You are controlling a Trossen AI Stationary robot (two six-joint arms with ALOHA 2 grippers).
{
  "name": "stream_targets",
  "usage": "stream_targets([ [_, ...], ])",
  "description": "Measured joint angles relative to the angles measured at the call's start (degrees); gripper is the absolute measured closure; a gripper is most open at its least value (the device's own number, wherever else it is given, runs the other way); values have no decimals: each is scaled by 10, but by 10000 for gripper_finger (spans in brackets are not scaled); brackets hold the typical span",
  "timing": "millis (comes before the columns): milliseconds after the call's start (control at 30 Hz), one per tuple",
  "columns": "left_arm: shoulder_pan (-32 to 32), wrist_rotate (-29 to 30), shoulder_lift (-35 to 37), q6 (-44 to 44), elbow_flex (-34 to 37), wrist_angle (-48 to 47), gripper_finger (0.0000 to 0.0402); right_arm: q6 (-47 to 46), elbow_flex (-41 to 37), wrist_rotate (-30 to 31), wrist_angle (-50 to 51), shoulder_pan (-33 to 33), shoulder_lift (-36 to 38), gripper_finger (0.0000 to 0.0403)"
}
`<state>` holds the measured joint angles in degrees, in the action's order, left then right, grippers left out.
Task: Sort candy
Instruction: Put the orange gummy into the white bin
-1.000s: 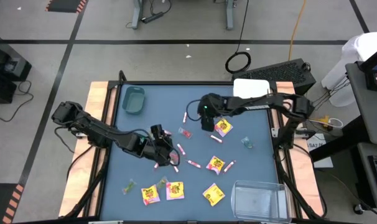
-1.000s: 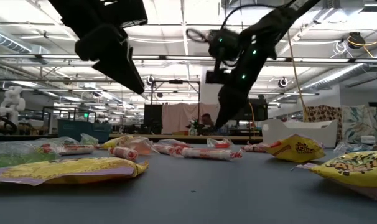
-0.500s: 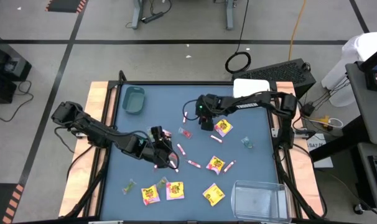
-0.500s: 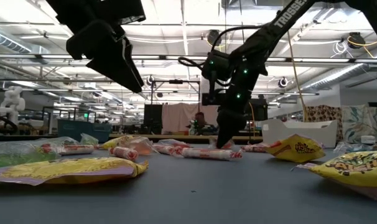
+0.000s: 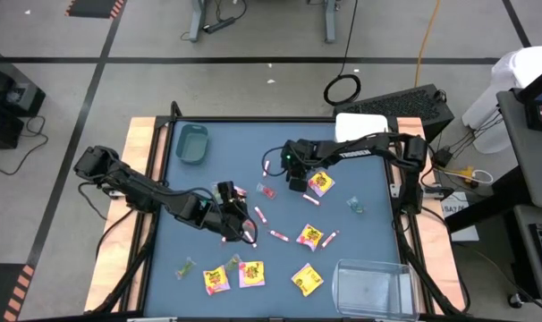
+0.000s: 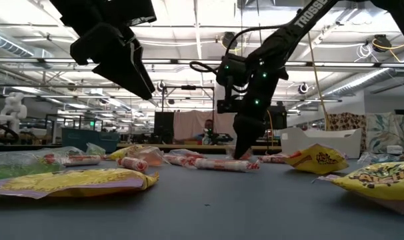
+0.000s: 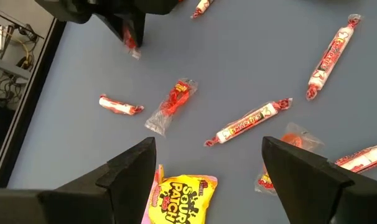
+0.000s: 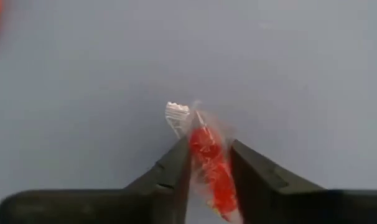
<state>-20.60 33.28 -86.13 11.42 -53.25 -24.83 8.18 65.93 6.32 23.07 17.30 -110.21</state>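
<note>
The right tool (image 8: 208, 163) is down at the desk with its fingers pinched on a small red wrapped sweet (image 8: 210, 163), seen in the right wrist view, the clear twist of wrapper sticking out beyond the tips; the left tool (image 5: 241, 225) hangs over the middle of the desk with its fingers apart and nothing between them. The sweet looks very light and hard inside a crinkly, slippery film; the body is the place to hold, not the twisted end, which would likely slide or tear. The rest of the candy (image 5: 312, 236) is scattered about the middle and near side: soft yellow packets, thin pink-white sticks, a few clear pieces. The desk (image 5: 369, 179) is a flat blue-grey mat, smooth, with wooden edges; a teal bin (image 5: 191, 144), a white bin (image 5: 362, 126) and a clear bin (image 5: 371, 286) sit at its margins. Beyond is an open workshop floor with cables.
</note>
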Motion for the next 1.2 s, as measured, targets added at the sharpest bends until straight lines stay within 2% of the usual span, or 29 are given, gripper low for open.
stream_targets([
  [133,3,0,0,-3,0,1,105,-14,-1,-2,8,-12,7,352],
  [233,9,0,0,-3,0,1,105,-27,-2,-11,23,-22,21,364],
  [433,12,0,0,1,0,5,105,-59,-2,-55,52,-59,86,362],
  [733,5,0,0,0,0,11,105,-100,-45,-47,30,-172,231,351],
  [867,10,0,0,-17,0,36,105,-103,-98,-32,-19,-216,312,351],
  [967,11,-1,0,-31,0,57,105,-109,-166,-8,-89,-241,374,351],
  [1200,11,-16,0,-60,0,123,105,-165,-339,32,-343,-264,469,351],
])
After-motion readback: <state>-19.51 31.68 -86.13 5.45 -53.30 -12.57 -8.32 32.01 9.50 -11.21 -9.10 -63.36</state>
